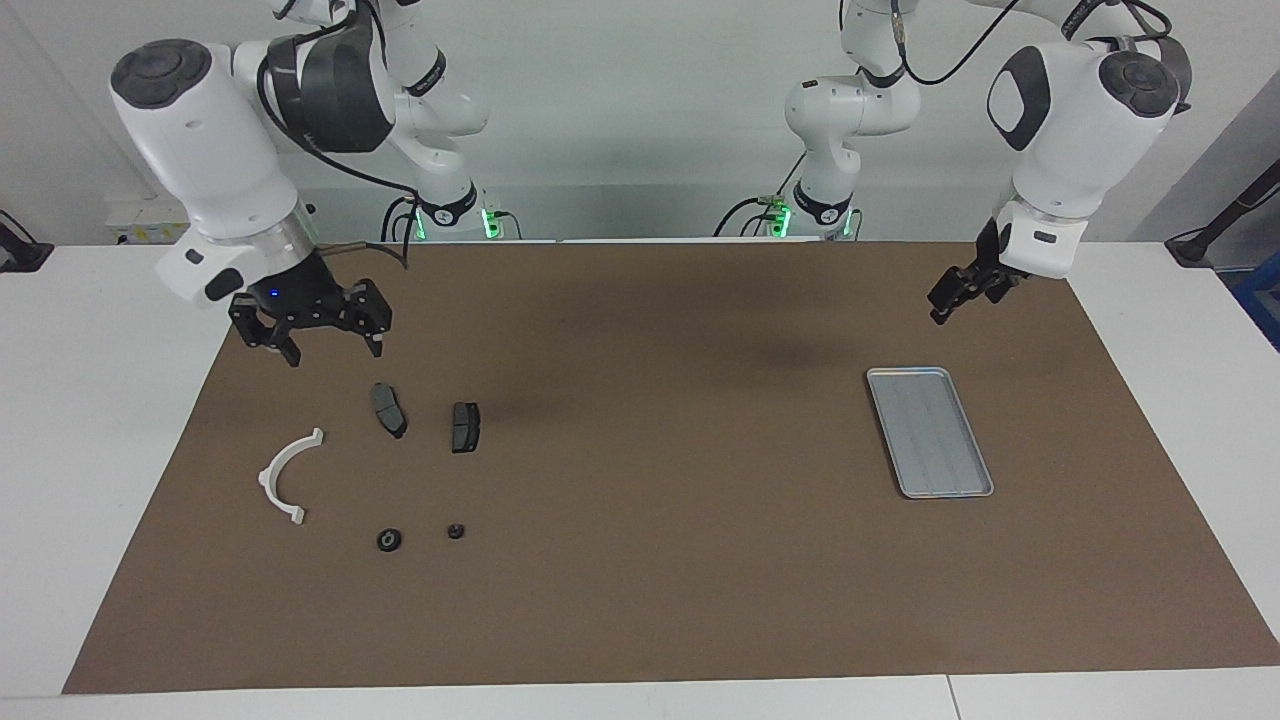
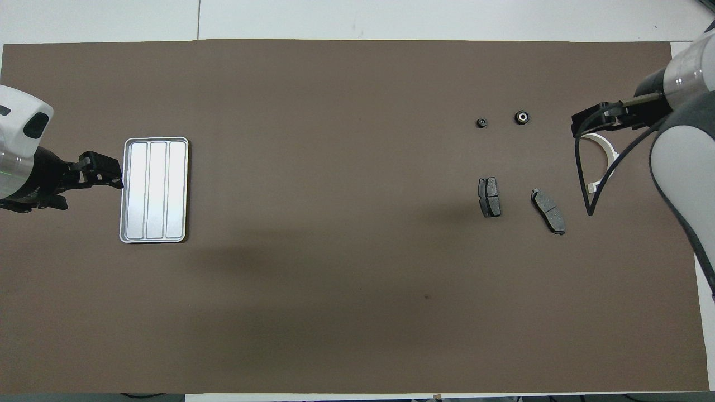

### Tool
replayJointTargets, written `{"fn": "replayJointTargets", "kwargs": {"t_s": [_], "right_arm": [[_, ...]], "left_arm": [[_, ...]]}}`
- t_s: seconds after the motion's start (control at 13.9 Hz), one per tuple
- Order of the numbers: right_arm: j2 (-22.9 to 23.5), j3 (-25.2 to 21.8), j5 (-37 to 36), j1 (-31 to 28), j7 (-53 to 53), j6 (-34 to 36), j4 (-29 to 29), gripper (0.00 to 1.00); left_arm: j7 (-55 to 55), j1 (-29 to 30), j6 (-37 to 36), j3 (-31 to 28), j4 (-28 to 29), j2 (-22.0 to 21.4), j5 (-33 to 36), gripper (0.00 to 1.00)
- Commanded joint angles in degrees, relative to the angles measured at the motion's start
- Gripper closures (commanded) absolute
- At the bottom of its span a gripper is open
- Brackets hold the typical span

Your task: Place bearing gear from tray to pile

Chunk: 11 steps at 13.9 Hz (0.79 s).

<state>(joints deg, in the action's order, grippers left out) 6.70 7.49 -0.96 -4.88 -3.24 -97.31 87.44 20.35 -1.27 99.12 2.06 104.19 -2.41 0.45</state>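
The silver ridged tray (image 1: 930,430) (image 2: 155,190) lies toward the left arm's end, with nothing in it. The pile lies toward the right arm's end: a white half-ring bracket (image 1: 285,475) (image 2: 608,149) and two dark brake pads (image 1: 388,410) (image 1: 465,427). Farther from the robots lie two small black round parts (image 1: 389,540) (image 1: 455,531), also seen from overhead (image 2: 522,117) (image 2: 481,122). I cannot tell which is the bearing gear. My right gripper (image 1: 335,350) hangs open and empty, high over the mat's edge beside the pads. My left gripper (image 1: 942,310) (image 2: 114,174) waits open beside the tray.
A brown mat (image 1: 640,600) covers most of the white table (image 1: 100,450). The right arm's cable (image 2: 584,167) loops over the bracket in the overhead view. The arms' bases stand at the table's robot end.
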Motion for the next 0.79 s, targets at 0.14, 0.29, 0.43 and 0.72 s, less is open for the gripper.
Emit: {"fn": "replayJointTargets", "kwargs": {"t_s": [0.14,0.29,0.43,0.72], "right_arm": [[-10.0,-1.3,1.5,-0.1,-1.8,5.5,5.7,0.00],[-11.8,-1.9,1.5,0.0,-1.5,7.7,5.8,0.00],[-12.3,-2.4,1.5,0.0,-1.5,8.6,6.1,0.00],[-13.4,-3.5,1.5,0.4,-1.0,3.4,12.2,0.00]], "left_arm": [[-0.4,0.2,0.5,0.0,1.2,-1.4,-0.8,0.00],[-0.4,0.1,0.5,0.0,1.2,-1.4,-0.8,0.00],[-0.4,0.1,0.6,0.0,1.2,-1.4,-0.8,0.00],[-0.4,0.1,0.5,0.0,1.2,-1.4,-0.8,0.00]]}}
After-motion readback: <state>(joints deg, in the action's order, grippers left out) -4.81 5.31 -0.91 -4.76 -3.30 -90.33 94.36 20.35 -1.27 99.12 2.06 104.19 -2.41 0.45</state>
